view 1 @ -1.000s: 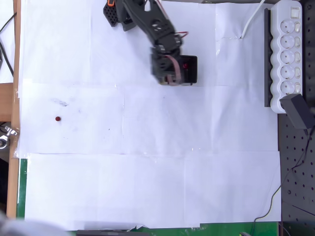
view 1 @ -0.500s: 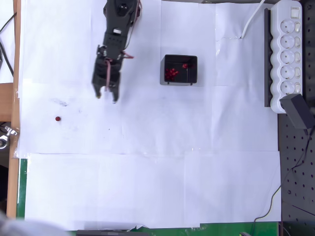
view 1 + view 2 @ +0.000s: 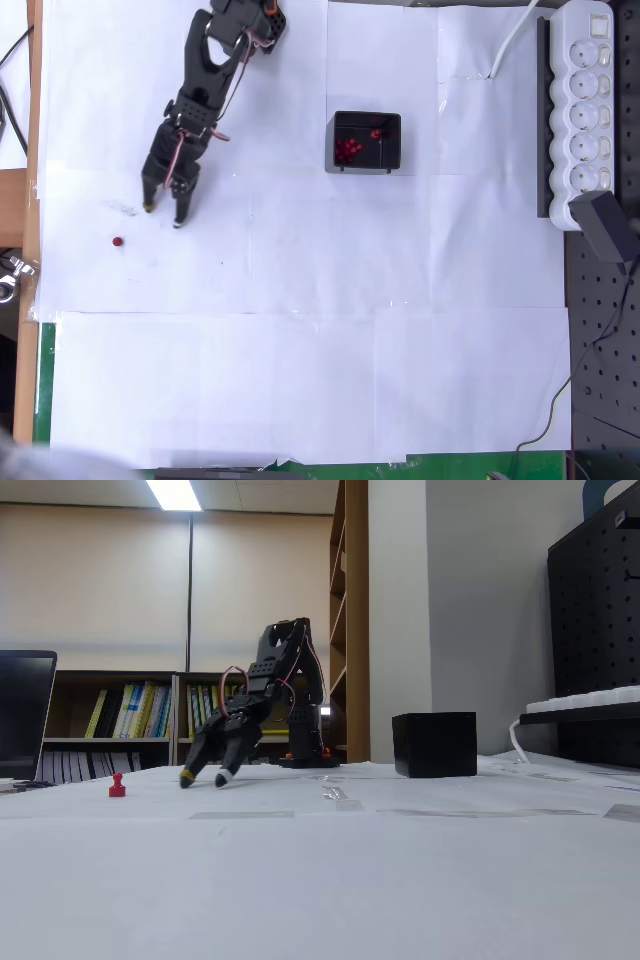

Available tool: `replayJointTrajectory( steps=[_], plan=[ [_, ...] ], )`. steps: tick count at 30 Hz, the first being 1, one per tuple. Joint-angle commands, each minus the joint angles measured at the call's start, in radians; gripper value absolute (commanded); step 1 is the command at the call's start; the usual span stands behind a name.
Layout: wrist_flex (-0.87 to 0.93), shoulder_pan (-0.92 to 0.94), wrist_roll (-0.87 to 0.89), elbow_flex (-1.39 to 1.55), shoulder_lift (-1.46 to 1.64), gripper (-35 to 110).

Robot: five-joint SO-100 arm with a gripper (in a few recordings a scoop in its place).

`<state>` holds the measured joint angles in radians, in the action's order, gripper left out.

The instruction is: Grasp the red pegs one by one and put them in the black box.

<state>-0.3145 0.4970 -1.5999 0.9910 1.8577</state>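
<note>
White paper sheets (image 3: 300,330) cover the surface (image 3: 26,300), and the near half of it carries nothing but those sheets in the overhead view. Further back, close to the left edge, one red peg (image 3: 118,241) stands upright on the paper; in the fixed view the same peg (image 3: 117,786) shows a small knob on top of a wider base. Just beyond it and a little toward the middle, the jaws (image 3: 162,215) of the black arm (image 3: 205,70) point down at the paper, standing apart with a clear gap between the two tips and holding nothing. In the fixed view the jaws (image 3: 201,778) have one yellow-tipped and one white-tipped finger, both very close to the paper, though contact cannot be told. The peg lies near the jaws but apart from them. Toward the far edge, right of the arm, sits the black box (image 3: 366,142) with several red pegs (image 3: 349,150) gathered inside. A white power strip (image 3: 585,100) lies along the far right corner.
</note>
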Motion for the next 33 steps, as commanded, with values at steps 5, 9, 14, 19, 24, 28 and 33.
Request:
replayJointTrajectory(
  steps=[5, 9, 14, 19, 24, 28, 33],
  plan=[
    [-0.008, 0.077, -0.008, 0.187, 0.14, 22],
    [-0.012, 0.094, 0.015, 0.255, 0.195, 18],
    [-0.009, 0.095, 0.077, 0.314, 0.222, 18],
    [-0.02, 0.097, 0.127, 0.359, 0.256, 18],
    [-0.017, 0.104, 0.143, 0.408, 0.295, 18],
    [-0.018, 0.11, 0.149, 0.433, 0.321, 18],
    [-0.021, 0.107, 0.132, 0.446, 0.331, 18]
  ],
)
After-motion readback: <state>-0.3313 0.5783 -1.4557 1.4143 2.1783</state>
